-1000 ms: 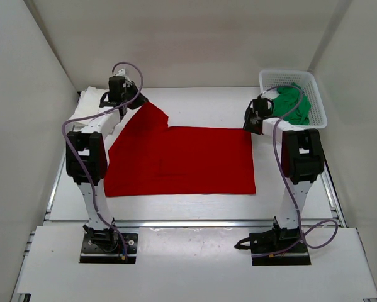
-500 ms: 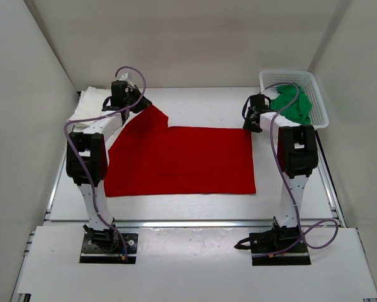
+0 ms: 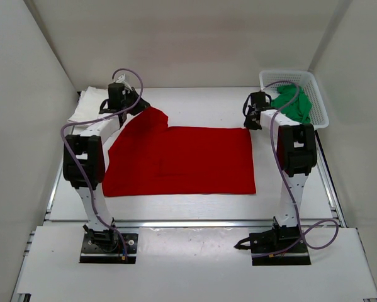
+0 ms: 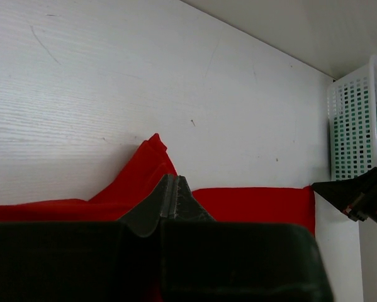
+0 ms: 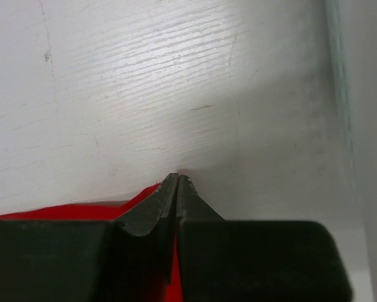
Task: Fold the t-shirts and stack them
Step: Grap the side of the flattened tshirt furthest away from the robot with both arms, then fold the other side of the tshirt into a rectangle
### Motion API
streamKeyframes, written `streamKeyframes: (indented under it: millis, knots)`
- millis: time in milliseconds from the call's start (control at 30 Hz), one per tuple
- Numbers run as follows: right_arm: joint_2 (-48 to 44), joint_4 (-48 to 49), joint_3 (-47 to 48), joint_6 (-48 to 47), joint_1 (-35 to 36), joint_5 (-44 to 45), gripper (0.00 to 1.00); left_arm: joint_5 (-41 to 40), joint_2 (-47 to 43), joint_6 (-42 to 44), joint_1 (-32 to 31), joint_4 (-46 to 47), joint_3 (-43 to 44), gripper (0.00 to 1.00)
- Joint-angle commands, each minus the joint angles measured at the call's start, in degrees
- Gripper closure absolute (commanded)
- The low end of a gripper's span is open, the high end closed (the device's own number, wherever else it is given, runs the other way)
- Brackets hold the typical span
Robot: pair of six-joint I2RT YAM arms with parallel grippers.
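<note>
The red t-shirt (image 3: 182, 160) lies spread flat in the middle of the table. Its far left part is lifted toward my left gripper (image 3: 136, 107), whose jaws are shut (image 4: 174, 179) with red cloth (image 4: 251, 204) around and under them. My right gripper (image 3: 252, 124) sits at the shirt's far right corner, jaws shut (image 5: 178, 177), and a strip of red cloth (image 5: 50, 214) shows between its fingers. The green t-shirt (image 3: 295, 104) is bunched in the basket. The white t-shirt (image 3: 87, 104) lies at the far left of the table.
The white lattice basket (image 3: 317, 94) stands at the far right corner, also seen in the left wrist view (image 4: 352, 119). White walls close in the table on three sides. Both arm bases stand at the near edge.
My right gripper has closed on the far right corner of the red shirt. The left gripper, still shut, has shifted slightly toward the near edge with its raised cloth.
</note>
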Motion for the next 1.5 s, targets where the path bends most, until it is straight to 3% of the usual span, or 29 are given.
streamKeyframes:
  millis: [0,267,433,800,1033,1233,1467]
  knots:
    - [-4.8,2.3,-1.3,0.5,0.8,-1.6,1.00,2.6,-8.0,-1.3,1.7,1.7,-2.9,1.00]
    - [-17.2,5.5,-16.0,0.2,-0.4,-2.6,1.00,8.3,-21.8,-6.0,7.9,7.0,-21.0,1.00]
    - [-25.0,10.4,-26.2,1.3,-2.9,-7.0,1.00,9.3,-29.8,-6.3,9.8,5.5,-27.7,1.00]
    - [-36.6,14.5,-38.1,2.2,-5.5,-11.9,1.00,12.0,-46.9,-2.9,15.4,-2.8,-38.0,1.00]
    - [-39.9,13.7,-42.2,1.6,-5.5,-11.9,1.00,4.9,-57.2,1.2,12.6,-11.2,-43.6,1.00]
    - [-40.2,13.8,-44.9,1.7,-5.5,-11.2,1.00,-7.1,-60.8,7.6,7.0,-20.4,-46.5,1.00]
    - [-38.6,13.9,-46.8,2.3,-6.7,-11.6,1.00,-5.6,-63.2,3.6,8.6,-20.6,-52.6,1.00]
